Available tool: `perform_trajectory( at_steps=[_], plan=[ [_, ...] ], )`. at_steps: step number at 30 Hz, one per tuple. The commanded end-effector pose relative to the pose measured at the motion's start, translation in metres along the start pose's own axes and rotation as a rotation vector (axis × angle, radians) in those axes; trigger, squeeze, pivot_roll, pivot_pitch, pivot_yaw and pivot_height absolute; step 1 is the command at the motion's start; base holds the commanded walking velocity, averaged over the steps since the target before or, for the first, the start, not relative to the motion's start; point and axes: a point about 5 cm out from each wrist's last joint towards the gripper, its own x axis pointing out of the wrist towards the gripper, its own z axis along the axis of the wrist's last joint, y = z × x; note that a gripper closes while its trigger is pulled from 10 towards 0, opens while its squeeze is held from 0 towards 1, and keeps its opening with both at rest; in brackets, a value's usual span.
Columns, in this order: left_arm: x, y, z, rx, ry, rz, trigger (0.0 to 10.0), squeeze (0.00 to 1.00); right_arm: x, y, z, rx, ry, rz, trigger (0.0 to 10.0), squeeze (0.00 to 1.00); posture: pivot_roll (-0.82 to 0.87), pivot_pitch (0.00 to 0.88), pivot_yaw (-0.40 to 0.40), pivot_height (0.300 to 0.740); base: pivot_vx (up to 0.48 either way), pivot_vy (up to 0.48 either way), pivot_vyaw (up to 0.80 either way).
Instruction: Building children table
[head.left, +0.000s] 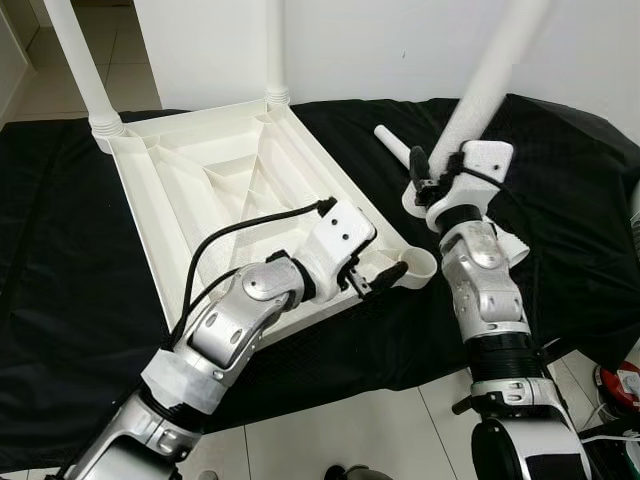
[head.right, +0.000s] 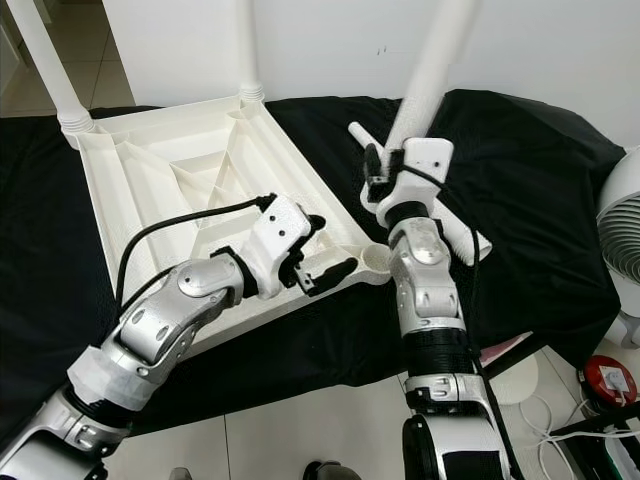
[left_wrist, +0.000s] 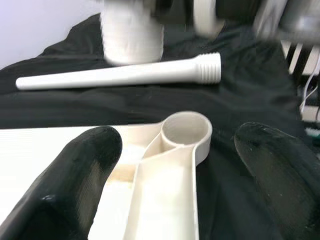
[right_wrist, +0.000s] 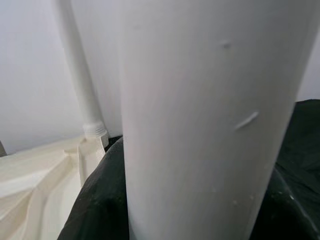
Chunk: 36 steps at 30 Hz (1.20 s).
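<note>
The white ribbed plastic tabletop (head.left: 230, 190) lies upside down on the black cloth (head.left: 60, 300). The left gripper (head.left: 375, 278), fingers apart, is held before its empty round corner socket (left_wrist: 186, 129). The long white plastic leg (head.left: 490, 75), probably light, stiff and smooth, appears clamped in the right gripper (head.left: 428, 182) near its lower end.

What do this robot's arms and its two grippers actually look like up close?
Both arms are jointed silver metal with black rings at the joints. The left gripper has a white housing with small dark holes, a black cable looping back along the forearm, and two long, rounded black fingers. The right gripper has a similar white housing with black wiring.
</note>
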Motion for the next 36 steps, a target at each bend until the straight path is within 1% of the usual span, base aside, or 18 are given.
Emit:
perform_trajectory(
  at_steps=[1,2,3,4,7,12,13,16,19,20,22,23,24,26,27,28,33,36],
  plan=[
    [0.001,-0.005,-0.003,0.0,0.017,-0.059,10.0,0.0,-0.001,-0.002,0.002,-0.01,0.004,0.017,10.0,0.0,0.04,0.058,-0.035,0.74,0.0,0.0,0.0],
    [0.001,-0.004,-0.003,-0.006,0.02,-0.05,10.0,0.0,-0.002,-0.003,0.001,-0.055,0.024,0.041,10.0,0.0,0.04,0.058,-0.035,0.74,0.0,0.0,0.0],
    [0.001,-0.004,-0.003,-0.006,0.02,-0.05,10.0,0.0,-0.002,-0.003,0.001,-0.055,0.024,0.041,10.0,0.0,0.04,0.058,-0.035,0.74,0.0,0.0,0.0],
    [-0.001,0.009,-0.001,-0.019,0.024,0.014,10.0,0.0,-0.006,-0.009,-0.007,-0.157,0.128,0.136,10.0,0.0,0.05,0.061,-0.041,0.74,0.0,0.0,0.0],
    [-0.006,0.03,0.003,-0.014,0.023,0.107,10.0,0.0,-0.014,-0.022,-0.019,-0.269,0.248,0.223,10.0,0.0,0.05,0.06,-0.042,0.74,0.0,0.0,0.0],
    [-0.009,0.041,0.008,-0.031,0.013,0.148,10.0,0.0,-0.02,-0.029,-0.026,-0.308,0.321,0.279,10.0,0.0,0.05,0.06,-0.044,0.74,0.0,0.0,0.0],
    [-0.009,0.05,0.018,-0.074,-0.019,0.164,10.0,0.0,-0.022,-0.033,-0.029,-0.312,0.347,0.288,10.0,0.0,0.05,0.057,-0.047,0.74,0.0,0.0,0.0],
    [-0.008,0.052,0.023,-0.091,-0.037,0.159,10.0,0.0,-0.022,-0.032,-0.029,-0.313,0.348,0.302,10.0,0.0,0.05,0.057,-0.048,0.74,0.0,0.0,0.0],
    [-0.006,0.052,0.034,-0.131,-0.086,0.135,10.0,0.0,-0.024,-0.026,-0.03,-0.311,0.346,0.345,10.0,0.0,0.05,0.055,-0.047,0.74,0.0,0.0,0.0],
    [-0.005,0.051,0.038,-0.166,-0.113,0.111,10.0,0.0,-0.026,-0.022,-0.032,-0.308,0.349,0.373,10.0,0.0,0.05,0.055,-0.046,0.74,0.0,0.0,0.0],
    [-0.005,0.051,0.038,-0.166,-0.113,0.111,10.0,0.0,-0.026,-0.022,-0.032,-0.308,0.349,0.373,10.0,0.0,0.05,0.055,-0.046,0.74,0.0,0.0,0.0],
    [-0.002,0.046,0.046,-0.207,-0.154,0.063,10.0,0.0,-0.028,-0.016,-0.034,-0.307,0.352,0.406,10.0,0.0,0.05,0.054,-0.047,0.74,0.0,0.0,0.0],
    [-0.002,0.046,0.046,-0.207,-0.154,0.063,10.0,0.0,-0.028,-0.016,-0.034,-0.307,0.352,0.406,10.0,0.0,0.05,0.054,-0.047,0.74,0.0,0.0,0.0],
    [0.004,0.037,0.061,-0.269,-0.228,-0.034,10.0,0.0,-0.03,-0.003,-0.038,-0.299,0.358,0.474,10.0,0.0,0.05,0.051,-0.049,0.74,0.0,0.0,0.0],
    [0.004,0.037,0.061,-0.269,-0.228,-0.034,10.0,0.0,-0.03,-0.003,-0.038,-0.299,0.358,0.474,10.0,0.0,0.05,0.051,-0.049,0.74,0.0,0.0,0.0],
    [0.006,0.034,0.066,-0.285,-0.255,-0.066,10.0,0.0,-0.029,0.003,-0.038,-0.289,0.358,0.499,10.0,0.0,0.05,0.05,-0.051,0.74,0.0,0.0,0.0],
    [0.012,0.036,0.071,-0.293,-0.276,-0.088,10.0,0.0,-0.028,0.013,-0.039,-0.283,0.36,0.557,10.0,0.0,0.04,0.045,-0.055,0.74,0.0,0.0,0.0],
    [0.016,0.044,0.087,-0.307,-0.325,-0.089,10.0,0.0,-0.029,0.02,-0.038,-0.291,0.362,0.623,10.0,0.0,0.04,0.041,-0.054,0.74,0.0,0.0,0.0]
  ],
)
